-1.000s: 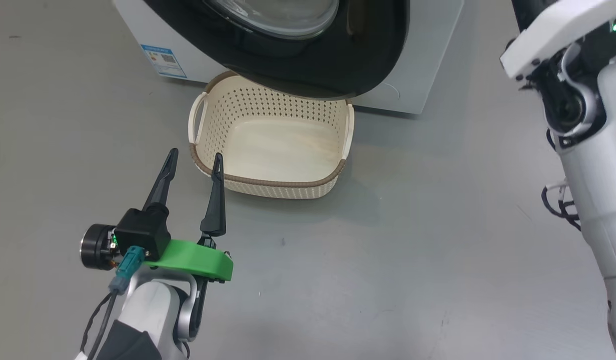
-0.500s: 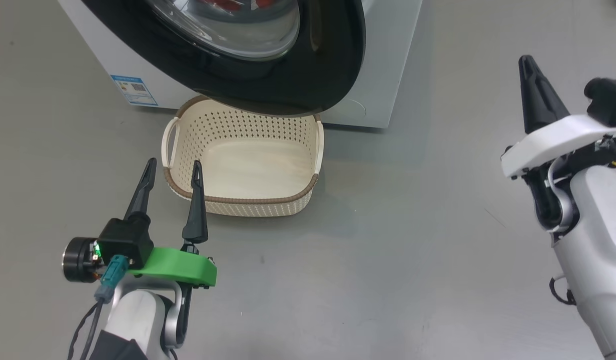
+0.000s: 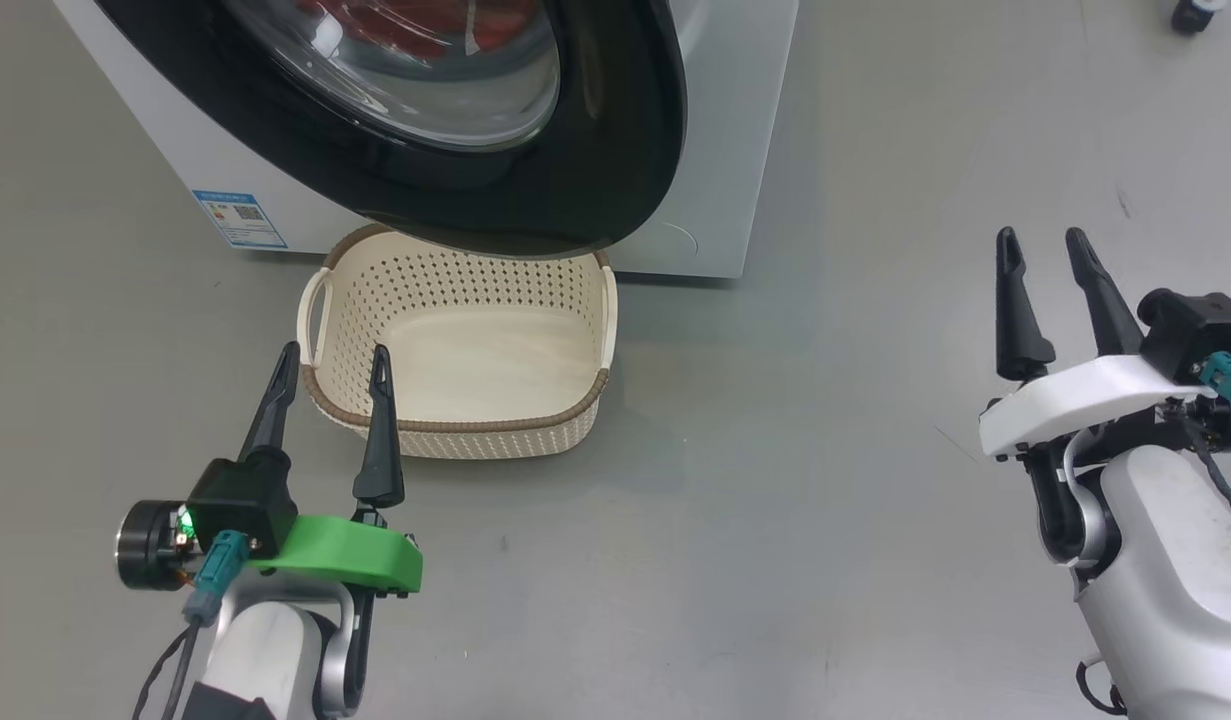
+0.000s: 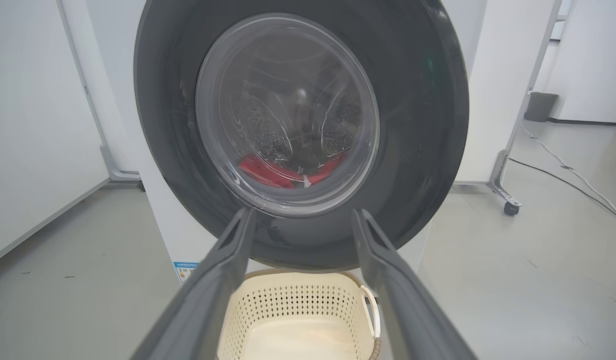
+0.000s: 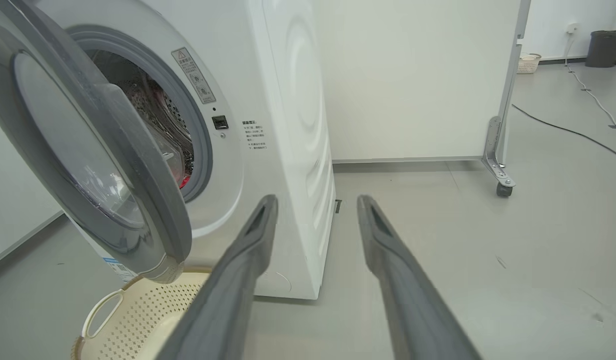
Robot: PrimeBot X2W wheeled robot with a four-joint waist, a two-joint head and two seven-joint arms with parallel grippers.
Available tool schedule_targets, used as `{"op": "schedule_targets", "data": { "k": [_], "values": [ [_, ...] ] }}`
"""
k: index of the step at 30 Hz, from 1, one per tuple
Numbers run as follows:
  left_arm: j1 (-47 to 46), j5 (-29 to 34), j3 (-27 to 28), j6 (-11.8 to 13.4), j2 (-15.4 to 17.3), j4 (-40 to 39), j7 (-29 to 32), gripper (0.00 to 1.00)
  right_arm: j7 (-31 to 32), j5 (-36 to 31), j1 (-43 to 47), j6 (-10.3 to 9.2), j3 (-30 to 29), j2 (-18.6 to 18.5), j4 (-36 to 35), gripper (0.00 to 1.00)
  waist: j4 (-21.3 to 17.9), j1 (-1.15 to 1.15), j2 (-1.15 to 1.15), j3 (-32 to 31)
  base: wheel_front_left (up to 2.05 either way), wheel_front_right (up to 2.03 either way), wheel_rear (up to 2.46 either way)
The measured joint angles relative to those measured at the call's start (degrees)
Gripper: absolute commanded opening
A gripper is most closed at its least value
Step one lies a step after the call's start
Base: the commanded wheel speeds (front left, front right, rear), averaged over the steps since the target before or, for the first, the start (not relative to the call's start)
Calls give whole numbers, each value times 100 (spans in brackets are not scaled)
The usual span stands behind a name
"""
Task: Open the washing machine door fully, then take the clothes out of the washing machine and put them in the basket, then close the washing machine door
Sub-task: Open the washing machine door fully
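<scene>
The washing machine door (image 3: 575, 150) with its black rim hangs partly open from the white washing machine (image 3: 720, 140), swung out over the cream basket (image 3: 455, 440) on the floor. Red clothes (image 4: 272, 172) lie in the drum, seen through the door glass (image 4: 287, 110); the right wrist view shows the door (image 5: 132, 165) ajar and a bit of red clothes (image 5: 184, 181) in the gap. My left gripper (image 3: 333, 358) stands open by the basket's near left rim, empty. Far off to the right, my right gripper (image 3: 1040, 243) is open over bare floor, holding nothing.
A wheeled white partition (image 5: 498, 150) stands right of the machine, with a cable (image 5: 568, 130) on the floor beyond it. A dark bin (image 5: 604, 47) and a small basket (image 5: 527, 62) sit at the far wall. Grey floor lies between the two arms.
My right gripper has come down into view at the right and opened from shut. The camera shifted, so machine and basket slid left and down in the picture. The left gripper stays open.
</scene>
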Motion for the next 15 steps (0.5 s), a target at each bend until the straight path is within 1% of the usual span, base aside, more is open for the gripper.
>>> {"op": "schedule_targets", "data": {
  "k": [2,4,7,12,13,15],
  "values": [
    [9,0,4,-1,0,2,0,100,-18,-60,114,-70,-11,33,-76,100,-11,0,0,-8,0,0,0],
    [13,0,13,-1,0,3,0,100,-19,-104,228,-79,-46,74,-148,100,-22,0,0,-15,0,0,0],
    [34,0,15,-2,1,12,0,100,-24,-165,381,-175,-62,129,-242,100,-37,0,0,-26,0,0,0],
    [85,2,23,-7,1,44,0,100,-24,-237,550,-181,-88,171,-374,100,-59,0,0,-42,0,0,0],
    [98,9,25,-7,1,52,0,100,-24,-247,586,-223,-93,190,-411,100,-64,0,0,-46,0,0,0],
    [110,9,35,-7,1,66,0,100,-24,-299,654,-238,-138,224,-543,100,-74,0,0,-53,0,0,0]
  ]
}}
